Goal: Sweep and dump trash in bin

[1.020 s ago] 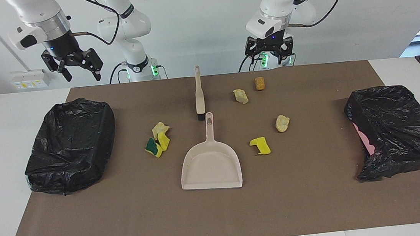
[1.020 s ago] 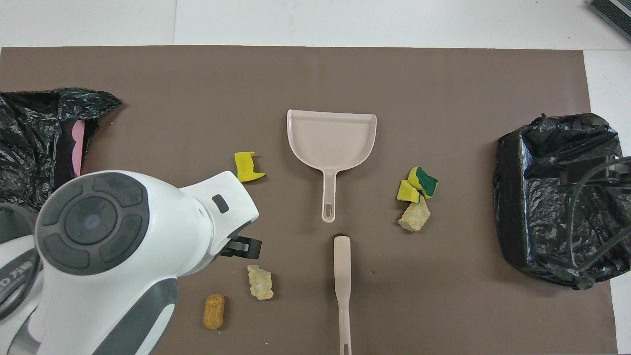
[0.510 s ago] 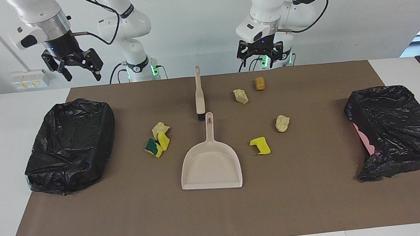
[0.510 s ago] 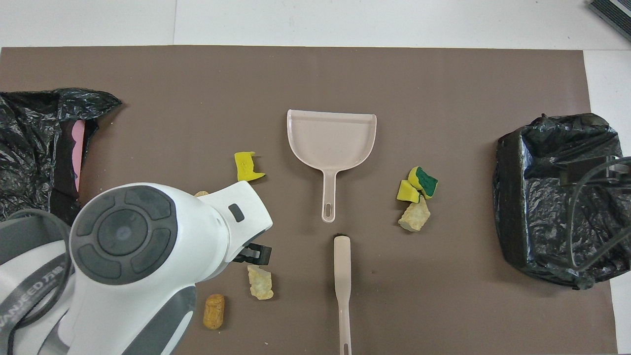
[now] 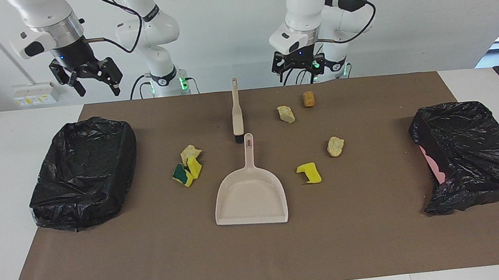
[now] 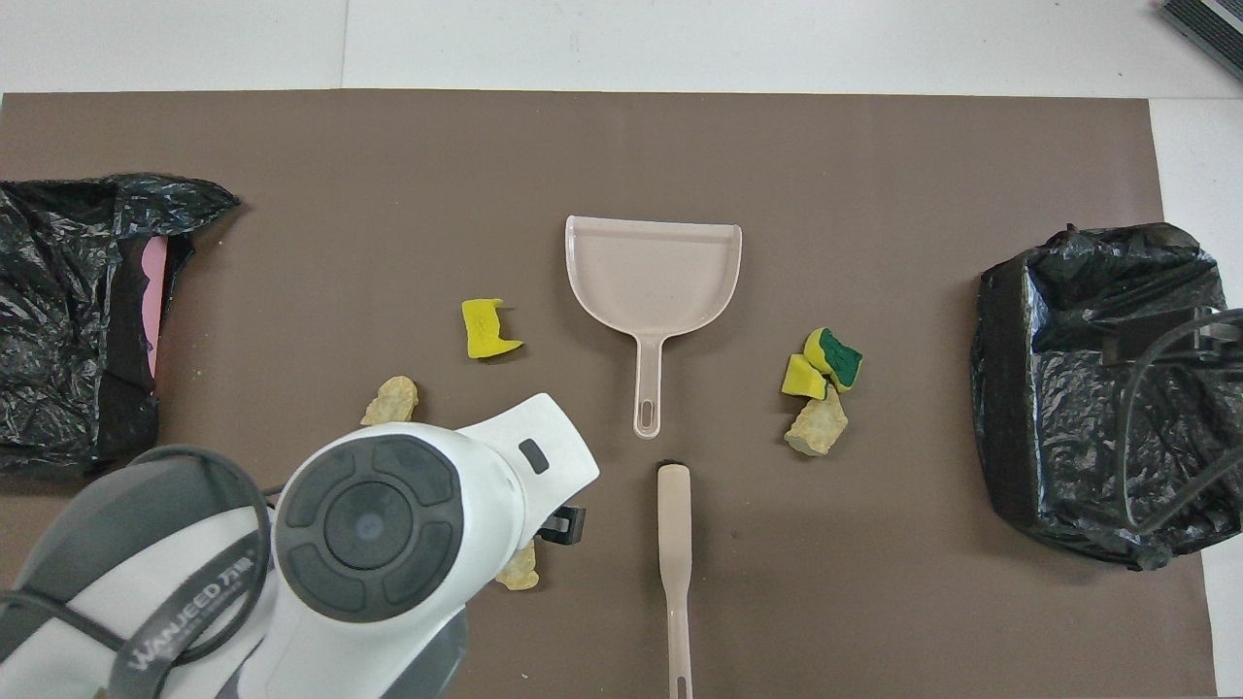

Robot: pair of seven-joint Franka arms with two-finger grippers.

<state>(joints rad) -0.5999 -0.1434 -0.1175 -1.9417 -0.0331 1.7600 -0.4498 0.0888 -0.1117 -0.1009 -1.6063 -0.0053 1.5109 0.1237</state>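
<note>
Trash lies scattered on the brown mat: a yellow sponge (image 5: 309,173), a tan chunk (image 5: 335,146), a pale chunk (image 5: 286,114) and a brown chunk (image 5: 308,99). A cluster of two sponges and a chunk (image 5: 189,166) lies toward the right arm's end. The beige dustpan (image 5: 250,195) and the hand brush (image 5: 237,113) lie mid-mat, in line. My left gripper (image 5: 298,62) hangs open and empty, high over the mat near the pale chunk, between the brush handle and the brown chunk. My right gripper (image 5: 87,78) waits open in the air over one bin (image 5: 83,174).
A second black-bagged bin (image 5: 475,155) lies tipped toward the left arm's end, with pink showing at its mouth. In the overhead view the left arm (image 6: 388,524) hides the brown chunk and part of the pale chunk (image 6: 520,575).
The left arm has swung toward the middle of the table and sunk a little, uncovering the tan chunk in the overhead view. The right arm has barely moved.
</note>
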